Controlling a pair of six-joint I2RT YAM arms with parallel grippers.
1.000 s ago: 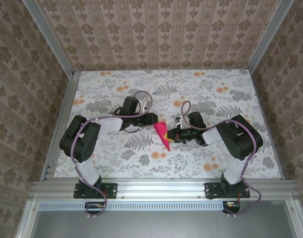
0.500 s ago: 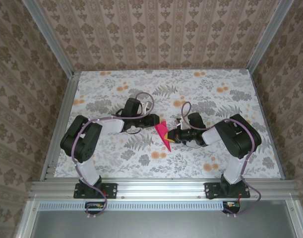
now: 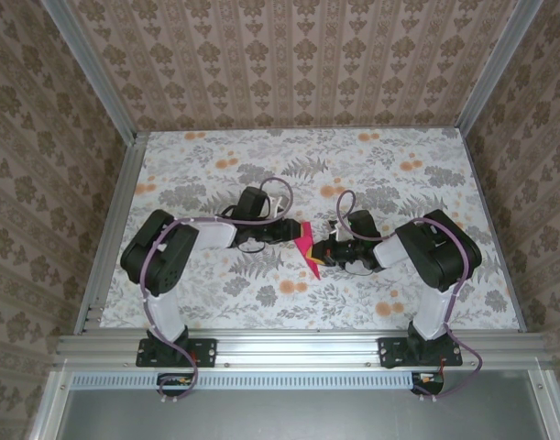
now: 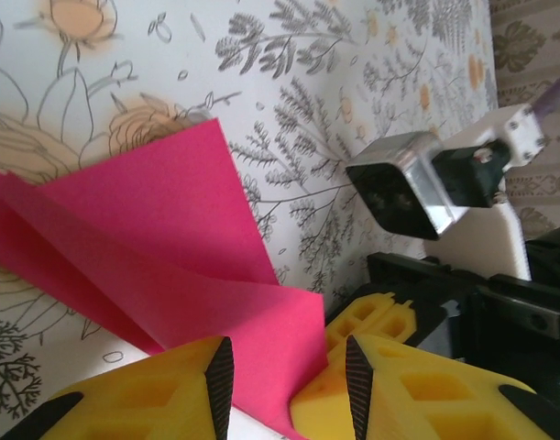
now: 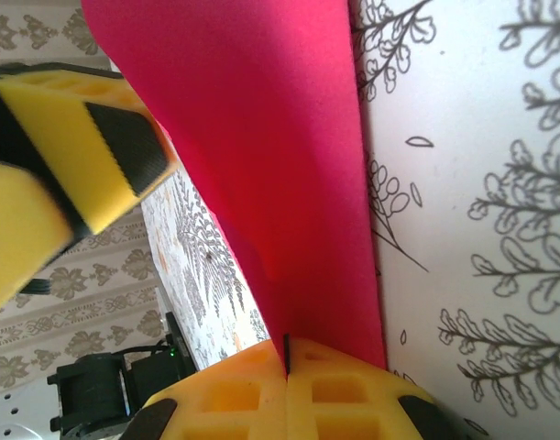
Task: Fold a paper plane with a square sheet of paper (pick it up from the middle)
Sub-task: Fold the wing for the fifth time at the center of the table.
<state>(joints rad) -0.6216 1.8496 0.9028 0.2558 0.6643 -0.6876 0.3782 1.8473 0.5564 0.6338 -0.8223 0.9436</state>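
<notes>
While you look down from above, the pink paper plane [image 3: 306, 249] sits mid-table (half-folded, its point toward the arm bases) on the flowered table [image 3: 399, 192], between both arms. Your right gripper [image 5: 287, 353] is clamped on one edge, pads pressed together on the paper. Your left gripper [image 4: 289, 367] stands parted, with the paper just beyond the tips of its yellow fingers [image 4: 151, 390].
</notes>
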